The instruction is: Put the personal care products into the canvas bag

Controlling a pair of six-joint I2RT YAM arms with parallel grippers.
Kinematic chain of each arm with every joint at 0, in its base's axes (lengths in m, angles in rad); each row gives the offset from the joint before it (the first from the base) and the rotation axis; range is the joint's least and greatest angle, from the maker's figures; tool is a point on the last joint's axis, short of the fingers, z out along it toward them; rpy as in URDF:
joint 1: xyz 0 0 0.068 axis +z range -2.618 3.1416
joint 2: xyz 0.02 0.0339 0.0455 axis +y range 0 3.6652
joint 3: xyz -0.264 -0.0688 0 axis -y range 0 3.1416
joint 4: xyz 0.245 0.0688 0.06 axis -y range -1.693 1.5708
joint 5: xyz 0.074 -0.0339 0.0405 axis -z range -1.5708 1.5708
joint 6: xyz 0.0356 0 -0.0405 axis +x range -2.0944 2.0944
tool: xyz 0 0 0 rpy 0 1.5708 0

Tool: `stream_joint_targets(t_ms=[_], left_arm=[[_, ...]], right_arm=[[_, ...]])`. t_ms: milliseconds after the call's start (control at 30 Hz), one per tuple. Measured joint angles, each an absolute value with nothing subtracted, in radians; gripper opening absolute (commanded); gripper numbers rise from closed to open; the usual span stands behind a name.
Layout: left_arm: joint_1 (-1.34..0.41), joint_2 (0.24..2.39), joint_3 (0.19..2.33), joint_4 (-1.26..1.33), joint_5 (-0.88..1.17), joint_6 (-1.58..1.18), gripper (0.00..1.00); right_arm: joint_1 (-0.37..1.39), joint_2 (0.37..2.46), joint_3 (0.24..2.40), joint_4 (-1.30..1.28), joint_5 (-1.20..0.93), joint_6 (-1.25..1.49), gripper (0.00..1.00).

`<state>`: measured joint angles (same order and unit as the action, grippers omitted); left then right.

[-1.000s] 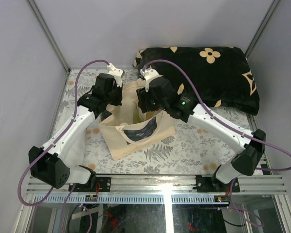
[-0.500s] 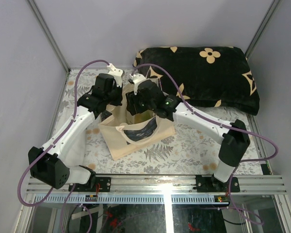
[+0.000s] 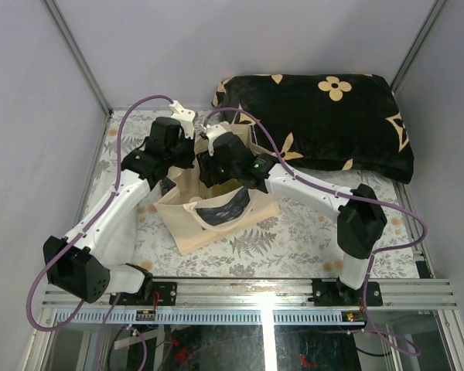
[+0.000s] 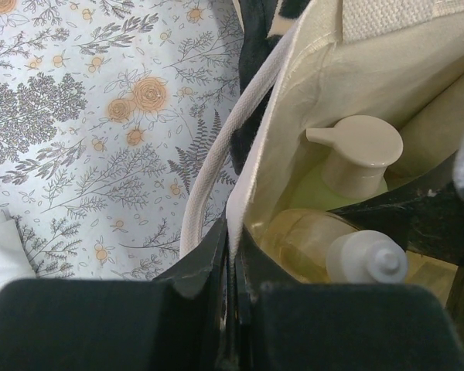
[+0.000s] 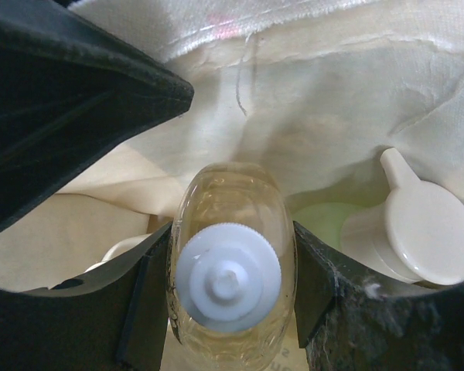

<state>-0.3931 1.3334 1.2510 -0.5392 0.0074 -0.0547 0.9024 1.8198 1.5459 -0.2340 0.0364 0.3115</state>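
Observation:
The canvas bag (image 3: 216, 212) stands open at the table's middle, its navy panel facing me. My left gripper (image 4: 233, 255) is shut on the bag's left rim (image 4: 251, 178), holding it open. My right gripper (image 5: 230, 282) is shut on the clear amber-yellow bottle (image 5: 230, 232) with its small white cap (image 5: 228, 282), inside the bag's mouth. An olive-green bottle with a pale round cap (image 5: 421, 232) stands in the bag beside it; it also shows in the left wrist view (image 4: 359, 154), next to the amber bottle (image 4: 325, 239). Another pale cap (image 5: 120, 249) peeks out at the left. The other bottles are hidden.
A black cushion (image 3: 332, 116) with cream flowers lies at the back right, just behind the bag. The floral tablecloth (image 3: 294, 232) spreads around the bag. A loop handle (image 4: 209, 178) hangs outside the bag's left wall. Metal frame posts stand at the back corners.
My right arm has swung left and forward over the bag's mouth, bringing the amber bottle down into it. My left gripper has stayed on the bag's rim.

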Motion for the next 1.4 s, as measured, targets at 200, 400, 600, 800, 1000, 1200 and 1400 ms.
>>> stream_joint_targets(t_ms=[200, 400, 600, 800, 1000, 1200, 1400], left_arm=[[-0.393, 1.330, 1.251, -0.540, 0.007, -0.055, 0.00], [-0.393, 1.330, 1.251, -0.540, 0.007, -0.055, 0.00], [-0.393, 1.330, 1.251, -0.540, 0.007, -0.055, 0.00], [-0.393, 1.330, 1.259, -0.540, 0.010, -0.055, 0.00], [-0.393, 1.330, 1.260, -0.541, 0.015, -0.055, 0.00], [-0.393, 1.330, 1.260, -0.542, 0.016, -0.055, 0.00], [-0.393, 1.330, 1.267, -0.546, 0.009, -0.056, 0.36]], right_arm=[[0.902, 1.837, 1.546, -0.233, 0.039, 0.315, 0.26], [0.900, 1.866, 1.543, -0.235, 0.034, 0.318, 0.50], [0.900, 1.869, 1.541, -0.245, 0.043, 0.313, 0.75], [0.887, 1.859, 1.541, -0.242, 0.088, 0.294, 0.91], [0.886, 1.821, 1.541, -0.247, 0.118, 0.287, 1.00], [0.885, 1.752, 1.564, -0.314, 0.225, 0.283, 0.99], [0.880, 1.587, 1.584, -0.356, 0.389, 0.259, 0.99]])
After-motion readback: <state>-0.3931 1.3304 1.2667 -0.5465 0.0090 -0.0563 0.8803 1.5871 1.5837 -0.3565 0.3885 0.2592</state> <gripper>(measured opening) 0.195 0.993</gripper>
